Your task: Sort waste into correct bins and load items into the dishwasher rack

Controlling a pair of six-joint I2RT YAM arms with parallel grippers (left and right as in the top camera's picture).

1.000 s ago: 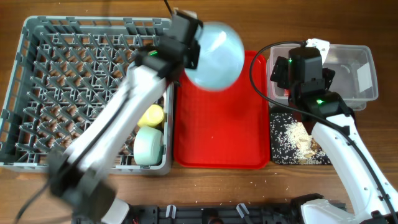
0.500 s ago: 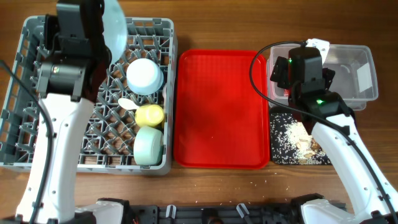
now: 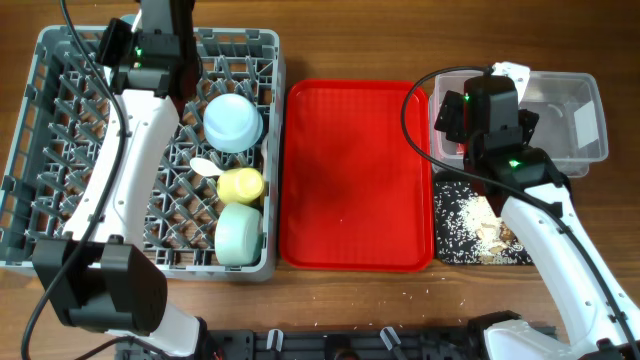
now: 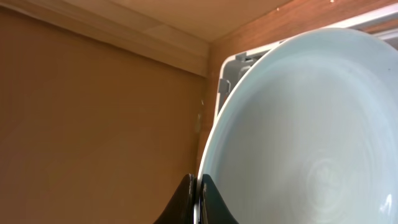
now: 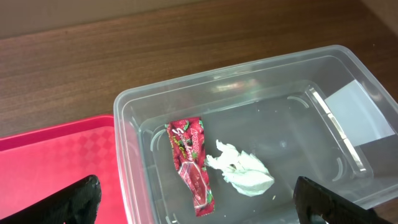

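Though half hidden, left hand (image 4: pixel 198 202) seemingly tight on plate (image 4: pixel 311 137) rim.

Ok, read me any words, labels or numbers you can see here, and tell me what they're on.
Red wrapper in the clear tub: printed lettering, too small and crumpled to read.
White patch at the tub's end: no writing shows.
Nothing else carries readable text.

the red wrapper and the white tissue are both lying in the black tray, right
Not the black tray: the red wrapper and the white tissue are both lying in the clear tub, as the right wrist view shows.
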